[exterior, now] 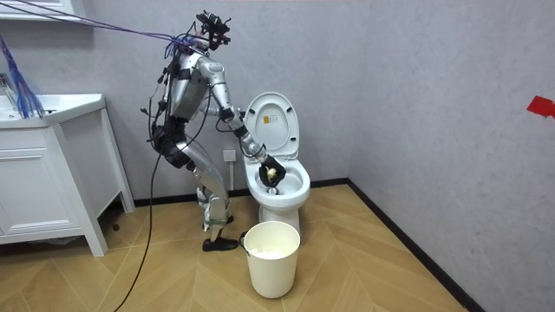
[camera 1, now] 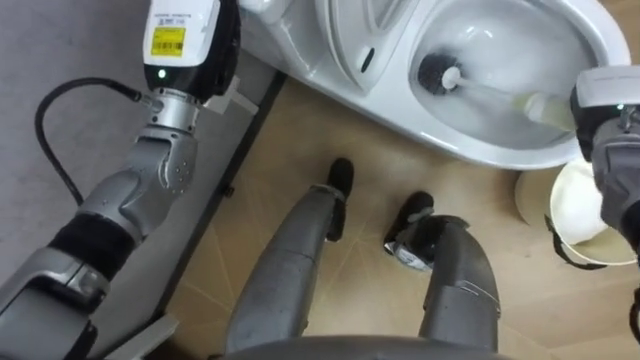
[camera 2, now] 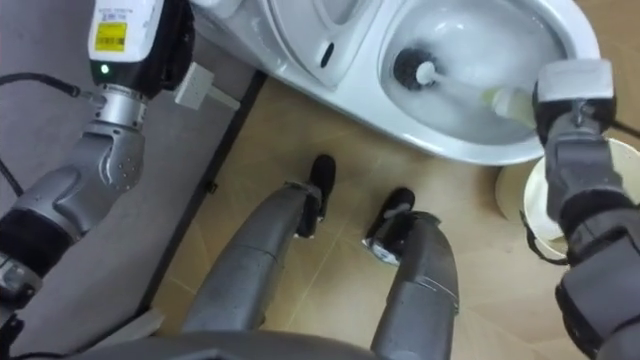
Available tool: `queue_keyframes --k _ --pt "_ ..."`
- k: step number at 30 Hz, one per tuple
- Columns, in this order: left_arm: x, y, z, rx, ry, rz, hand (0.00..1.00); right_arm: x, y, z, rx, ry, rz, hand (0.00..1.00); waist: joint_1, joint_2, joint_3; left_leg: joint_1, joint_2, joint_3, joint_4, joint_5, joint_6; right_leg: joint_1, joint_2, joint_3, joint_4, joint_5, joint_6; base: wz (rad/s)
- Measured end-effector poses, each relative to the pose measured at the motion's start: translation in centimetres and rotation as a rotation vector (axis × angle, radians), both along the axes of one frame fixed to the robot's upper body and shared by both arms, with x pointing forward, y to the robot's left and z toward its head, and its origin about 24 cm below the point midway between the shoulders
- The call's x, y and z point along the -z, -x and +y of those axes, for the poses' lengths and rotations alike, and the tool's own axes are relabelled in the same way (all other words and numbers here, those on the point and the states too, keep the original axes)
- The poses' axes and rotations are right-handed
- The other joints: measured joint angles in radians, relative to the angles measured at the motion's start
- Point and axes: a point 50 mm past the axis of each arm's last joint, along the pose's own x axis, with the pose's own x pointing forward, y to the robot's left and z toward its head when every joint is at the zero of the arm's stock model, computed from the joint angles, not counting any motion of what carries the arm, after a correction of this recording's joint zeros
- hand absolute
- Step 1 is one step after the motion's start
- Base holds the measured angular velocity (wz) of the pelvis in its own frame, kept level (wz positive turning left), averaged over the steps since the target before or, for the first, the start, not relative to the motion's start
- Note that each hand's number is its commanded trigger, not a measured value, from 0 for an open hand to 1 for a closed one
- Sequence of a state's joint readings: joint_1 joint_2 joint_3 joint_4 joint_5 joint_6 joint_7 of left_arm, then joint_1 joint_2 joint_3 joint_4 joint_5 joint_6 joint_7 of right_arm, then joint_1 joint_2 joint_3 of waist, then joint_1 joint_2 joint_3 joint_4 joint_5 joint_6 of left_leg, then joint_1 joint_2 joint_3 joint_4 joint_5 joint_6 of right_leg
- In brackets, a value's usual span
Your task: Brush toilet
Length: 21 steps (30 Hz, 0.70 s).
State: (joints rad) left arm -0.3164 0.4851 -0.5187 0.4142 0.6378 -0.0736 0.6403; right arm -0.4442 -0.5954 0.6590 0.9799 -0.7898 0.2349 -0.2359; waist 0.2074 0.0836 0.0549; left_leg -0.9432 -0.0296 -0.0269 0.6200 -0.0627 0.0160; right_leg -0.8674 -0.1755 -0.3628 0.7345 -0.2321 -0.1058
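toilet brush [camera 1: 497, 92]: inside the toilet [camera 1: 500, 152] bowl, lying on a slant. The dark brush head [camera 1: 437, 73] sits low in the bowl toward the robot's left, and the pale handle runs off to the robot's right.
brush vs hand: the handle's near end meets the right robot hand [camera 1: 604, 92] at the bowl's right rim. The brush head is well apart from the hand.
right robot hand, grip: the back of the hand faces the camera and covers the handle end. It is clamped on the handle.
right arm pose: comes in from the lower right with a steep forearm, the hand pointing down over the rim. In the room view the arm stretches forward and down from the shoulder, with the hand at the bowl.
left robot hand [camera 1: 186, 35]: top left of the eye views, raised in front of the grey wall [exterior: 434, 87] beside the toilet and cut by the top edge. Apart or together: cannot tell.
lid [exterior: 270, 120]: up, standing against the wall.
bin [exterior: 271, 257]: white, on the wood floor [exterior: 373, 260] just in front of the toilet. In the eye views it sits under the right forearm.
stance: the robot stands at the room view's left of the toilet, trunk leaning forward, knees bent, feet near the bowl's base.
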Motion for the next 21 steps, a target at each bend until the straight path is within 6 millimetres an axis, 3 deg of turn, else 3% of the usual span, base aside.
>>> queue_keyframes --k 2,5,11,15,19,21 --pt "0.7 0.7 0.6 -0.029 0.022 0.023 0.00 0.6 0.7 1.0 -0.006 -0.040 -0.001 1.00 -0.015 0.011 -0.0066 0.010 0.009 -0.004 -0.018 0.001 -0.003 0.015 0.015 -0.003 -0.030 0.009 -0.001 -0.08" --pt "1.0 2.0 1.7 -0.066 0.052 0.023 0.00 0.6 1.1 3.1 -0.033 -0.101 -0.020 1.00 -0.042 0.013 -0.0094 0.010 0.021 -0.005 -0.023 -0.004 -0.015 0.018 0.033 -0.001 -0.051 0.013 -0.006 -0.12" --pt "1.5 4.3 3.8 -0.158 0.106 -0.016 0.00 -0.2 2.4 6.5 -0.073 -0.208 -0.033 1.00 -0.075 -0.004 -0.0221 -0.005 0.057 -0.003 -0.038 -0.011 -0.033 0.018 0.079 -0.003 -0.113 0.042 -0.020 -0.14" --pt "1.7 4.7 4.1 -0.186 0.138 -0.023 0.00 -1.0 2.5 7.5 -0.094 -0.212 -0.018 1.00 -0.078 -0.008 -0.0241 -0.008 0.072 0.002 -0.026 -0.021 -0.037 0.017 0.092 0.005 -0.116 0.042 -0.024 -0.07" --pt "1.8 4.8 4.3 -0.203 0.167 -0.012 0.00 -1.9 2.3 8.5 -0.123 -0.194 0.015 1.00 -0.079 -0.024 -0.0336 -0.005 0.077 -0.001 -0.022 -0.024 -0.045 0.019 0.098 0.004 -0.112 0.043 -0.037 -0.03" --pt "1.7 4.8 4.3 -0.206 0.182 -0.011 0.00 -2.3 2.2 8.9 -0.133 -0.184 0.024 1.00 -0.078 -0.026 -0.0336 -0.007 0.084 -0.004 -0.012 -0.027 -0.048 0.022 0.105 0.004 -0.112 0.044 -0.041 -0.02"
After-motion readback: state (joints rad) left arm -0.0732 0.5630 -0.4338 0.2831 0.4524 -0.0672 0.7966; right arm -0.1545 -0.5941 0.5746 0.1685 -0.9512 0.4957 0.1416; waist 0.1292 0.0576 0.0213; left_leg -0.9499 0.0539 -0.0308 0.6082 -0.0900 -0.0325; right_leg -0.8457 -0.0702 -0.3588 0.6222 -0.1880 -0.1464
